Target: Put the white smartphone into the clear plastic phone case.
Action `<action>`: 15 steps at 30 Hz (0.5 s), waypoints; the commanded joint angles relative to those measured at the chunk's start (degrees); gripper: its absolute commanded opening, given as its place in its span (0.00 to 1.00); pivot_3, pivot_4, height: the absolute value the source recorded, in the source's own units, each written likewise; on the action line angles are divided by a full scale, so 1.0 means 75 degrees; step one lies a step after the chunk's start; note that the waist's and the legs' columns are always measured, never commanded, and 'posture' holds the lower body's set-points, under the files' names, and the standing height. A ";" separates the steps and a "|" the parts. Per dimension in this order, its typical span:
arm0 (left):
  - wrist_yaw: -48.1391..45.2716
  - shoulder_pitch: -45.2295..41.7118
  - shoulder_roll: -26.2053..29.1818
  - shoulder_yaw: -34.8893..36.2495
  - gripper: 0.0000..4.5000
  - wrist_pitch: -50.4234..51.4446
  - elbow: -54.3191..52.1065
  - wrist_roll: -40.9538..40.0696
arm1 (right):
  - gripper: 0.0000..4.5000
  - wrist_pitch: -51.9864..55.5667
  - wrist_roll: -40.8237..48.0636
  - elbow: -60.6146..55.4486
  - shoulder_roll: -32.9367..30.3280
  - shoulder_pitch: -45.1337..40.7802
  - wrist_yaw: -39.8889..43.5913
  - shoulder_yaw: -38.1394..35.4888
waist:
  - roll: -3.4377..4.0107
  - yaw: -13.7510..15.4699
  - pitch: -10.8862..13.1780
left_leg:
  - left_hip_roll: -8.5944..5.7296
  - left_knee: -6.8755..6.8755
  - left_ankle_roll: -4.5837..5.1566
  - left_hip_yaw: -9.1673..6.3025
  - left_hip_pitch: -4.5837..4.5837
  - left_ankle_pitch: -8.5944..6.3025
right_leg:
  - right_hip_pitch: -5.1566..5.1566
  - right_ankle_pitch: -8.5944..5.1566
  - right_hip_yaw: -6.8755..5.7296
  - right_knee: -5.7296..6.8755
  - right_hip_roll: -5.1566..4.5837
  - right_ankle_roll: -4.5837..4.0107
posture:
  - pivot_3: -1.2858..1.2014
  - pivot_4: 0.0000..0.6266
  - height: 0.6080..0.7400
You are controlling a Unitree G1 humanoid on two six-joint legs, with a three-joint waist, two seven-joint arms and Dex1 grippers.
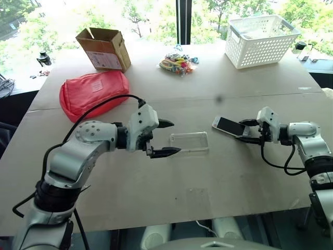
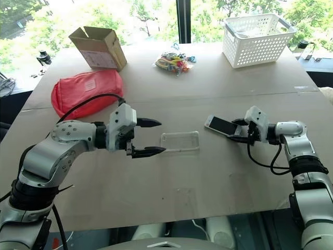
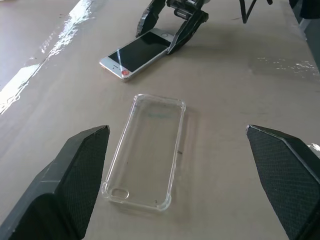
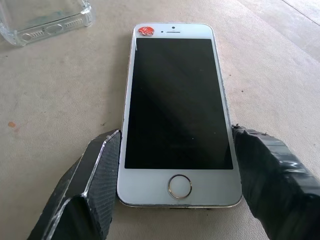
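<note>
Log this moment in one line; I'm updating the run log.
right gripper: closing on white smartphone | left gripper: open | clear case: empty

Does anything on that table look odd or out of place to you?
Only small things. The white smartphone has a red sticker by its earpiece, and the black wrap on the right gripper finger looks frayed. The clear plastic phone case lies flat and undamaged. Nothing is spilled.

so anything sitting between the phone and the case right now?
Nothing visible. Bare table separates the white smartphone, flanked at one end by the right gripper, from the clear plastic phone case. The open left gripper hovers at the case's other end.
</note>
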 commanded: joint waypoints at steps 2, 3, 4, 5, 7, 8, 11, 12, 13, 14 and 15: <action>0.0108 -0.0095 0.0026 0.0005 1.00 -0.0096 -0.0036 0.0056 | 0.64 0.0104 -0.0234 -0.0442 -0.0092 0.0313 0.0017 0.0071 | 0.0001 -0.0005 0.0001 | 0.0000 0.0000 0.0000 -0.0002 0.0000 0.0000 | -0.0001 0.0000 0.0001 0.0000 0.0000 0.0000 | 0.52 0.24 1.00; 0.0125 -0.0097 0.0027 -0.0004 1.00 -0.0115 -0.0021 0.0073 | 0.64 0.0146 -0.0161 -0.0631 -0.0089 0.0306 0.0010 0.0015 | 0.0001 -0.0005 0.0001 | 0.0000 0.0000 0.0000 -0.0004 -0.0001 0.0000 | -0.0002 0.0000 0.0002 0.0000 0.0000 0.0000 | 0.52 0.24 1.00; 0.0145 -0.0101 0.0030 -0.0010 1.00 -0.0126 -0.0008 0.0085 | 0.64 0.0235 -0.0102 -0.0781 -0.0091 0.0294 0.0013 -0.0036 | 0.0002 -0.0005 0.0001 | 0.0000 -0.0001 0.0000 -0.0006 -0.0002 0.0000 | -0.0003 0.0000 0.0002 0.0000 0.0000 0.0000 | 0.52 0.24 1.00; 0.0190 -0.0107 0.0023 -0.0001 1.00 -0.0108 0.0014 0.0093 | 0.64 0.0191 -0.0049 -0.0959 -0.0104 0.0292 0.0036 -0.0085 | 0.0004 -0.0006 0.0003 | 0.0000 -0.0001 0.0000 -0.0007 -0.0004 0.0000 | -0.0007 0.0000 0.0002 0.0000 0.0000 0.0000 | 0.52 0.24 1.00; 0.0286 -0.0137 -0.0006 0.0023 1.00 -0.0093 0.0089 0.0126 | 0.64 0.0441 0.0164 -0.1549 -0.0124 0.0274 0.0067 -0.0207 | 0.0010 -0.0023 0.0007 | 0.0000 -0.0004 0.0000 -0.0011 -0.0009 0.0000 | -0.0016 0.0000 0.0006 0.0001 0.0000 0.0000 | 0.52 0.24 1.00; 0.0352 -0.0160 -0.0044 0.0053 1.00 -0.0132 0.0162 0.0156 | 0.64 0.0615 0.0296 -0.1928 -0.0127 0.0260 0.0084 -0.0259 | 0.0013 -0.0025 0.0010 | 0.0000 -0.0006 0.0000 -0.0013 -0.0010 0.0000 | -0.0018 0.0000 0.0006 0.0000 0.0000 0.0000 | 0.52 0.24 1.00; 0.0496 -0.0223 -0.0192 0.0226 1.00 -0.0120 0.0359 0.0012 | 0.64 0.1127 0.0547 -0.2933 -0.0200 0.0247 0.0161 -0.0338 | 0.0038 -0.0034 0.0026 | 0.0001 -0.0009 0.0000 -0.0018 -0.0016 0.0000 | -0.0028 0.0000 0.0012 0.0001 0.0000 0.0000 | 0.52 0.24 1.00; 0.0559 -0.0263 -0.0247 0.0288 0.88 -0.0085 0.0455 -0.0035 | 0.64 0.1300 0.0605 -0.3267 -0.0251 0.0274 0.0211 -0.0329 | 0.0040 -0.0031 0.0027 | 0.0001 -0.0009 0.0000 -0.0019 -0.0016 0.0000 | -0.0029 0.0000 0.0012 0.0001 0.0000 0.0000 | 0.52 0.24 1.00; 0.0580 -0.0297 -0.0274 0.0311 0.83 -0.0097 0.0539 -0.0035 | 0.64 0.1468 0.0661 -0.3565 -0.0300 0.0306 0.0247 -0.0316 | 0.0040 -0.0025 0.0027 | 0.0001 -0.0009 0.0000 -0.0023 -0.0017 0.0000 | -0.0029 0.0000 0.0009 0.0001 0.0000 0.0000 | 0.52 0.24 1.00; 0.0591 -0.0348 -0.0302 0.0284 0.72 -0.0154 0.0664 0.0021 | 0.64 0.1603 0.0712 -0.3834 -0.0354 0.0312 0.0318 -0.0276 | 0.0040 -0.0017 0.0027 | 0.0001 -0.0009 0.0000 -0.0026 -0.0018 0.0000 | -0.0029 0.0000 0.0005 -0.0001 0.0000 0.0000 | 0.52 0.24 1.00; 0.0585 -0.0393 -0.0328 0.0237 0.72 -0.0209 0.0768 0.0072 | 0.64 0.1729 0.0756 -0.4076 -0.0403 0.0315 0.0379 -0.0238 | 0.0040 -0.0005 0.0028 | 0.0001 -0.0009 0.0000 -0.0028 -0.0019 0.0000 | -0.0028 0.0000 0.0003 -0.0001 0.0000 0.0000 | 0.52 0.24 1.00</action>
